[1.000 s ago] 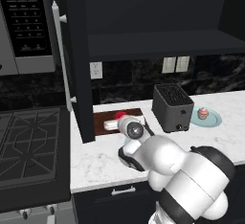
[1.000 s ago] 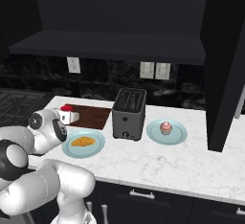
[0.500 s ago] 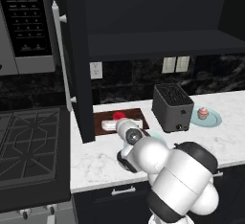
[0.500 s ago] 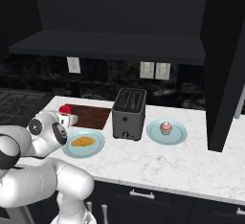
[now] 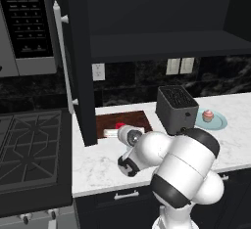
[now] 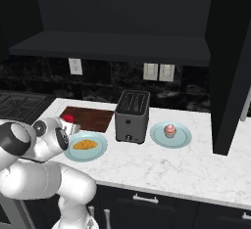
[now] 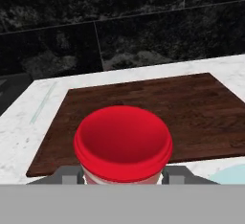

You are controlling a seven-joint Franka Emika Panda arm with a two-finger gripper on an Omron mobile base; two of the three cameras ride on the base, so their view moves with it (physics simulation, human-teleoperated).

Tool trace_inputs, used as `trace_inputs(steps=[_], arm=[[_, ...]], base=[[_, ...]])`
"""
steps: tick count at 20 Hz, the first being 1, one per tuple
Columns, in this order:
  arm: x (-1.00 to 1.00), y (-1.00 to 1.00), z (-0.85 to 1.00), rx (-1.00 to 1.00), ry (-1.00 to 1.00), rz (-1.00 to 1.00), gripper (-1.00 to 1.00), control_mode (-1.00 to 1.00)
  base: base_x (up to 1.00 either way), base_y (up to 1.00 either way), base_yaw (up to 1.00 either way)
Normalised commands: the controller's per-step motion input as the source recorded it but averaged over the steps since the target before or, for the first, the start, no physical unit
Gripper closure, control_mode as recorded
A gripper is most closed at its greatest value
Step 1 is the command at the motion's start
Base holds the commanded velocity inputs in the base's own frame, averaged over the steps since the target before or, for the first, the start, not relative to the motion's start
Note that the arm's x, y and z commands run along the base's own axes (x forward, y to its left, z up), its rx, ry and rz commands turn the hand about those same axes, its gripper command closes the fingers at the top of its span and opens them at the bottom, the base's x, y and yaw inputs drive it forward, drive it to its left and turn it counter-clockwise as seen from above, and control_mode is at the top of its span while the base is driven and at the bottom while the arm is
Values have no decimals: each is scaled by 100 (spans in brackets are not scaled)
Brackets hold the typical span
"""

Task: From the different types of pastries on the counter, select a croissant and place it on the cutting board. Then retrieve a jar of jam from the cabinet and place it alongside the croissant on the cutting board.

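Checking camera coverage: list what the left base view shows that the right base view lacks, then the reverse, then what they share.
Left base view: the microwave. Right base view: the croissant on its blue plate. Both: the cutting board, the toaster, the cupcake and a bit of the red jar at the arm's end.

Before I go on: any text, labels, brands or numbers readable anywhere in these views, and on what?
Nothing legible.
Microwave control panel: rows of small light marks, too small to read.
Jar of jam: no label visible.
Toaster: no brand visible, just a small knob.
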Motion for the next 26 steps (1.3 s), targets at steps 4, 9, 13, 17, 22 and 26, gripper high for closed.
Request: trace_inputs(steps=[4, 9, 13, 17, 22, 26], arm=[[2, 0, -7, 0, 0, 0, 100, -100], [14, 0, -18, -3, -8, 0, 100, -100], [3, 0, -11, 0, 0, 0, 100, -100], [13, 0, -1, 0, -2, 0, 100, -100], [36, 0, 0, 0, -1, 0, 100, -100], [30, 0, 0, 0, 0, 0, 100, -100]], base=[[0, 0, 0], [0, 0, 0], [0, 0, 0], [0, 0, 0], [0, 0, 0], [0, 0, 0]])
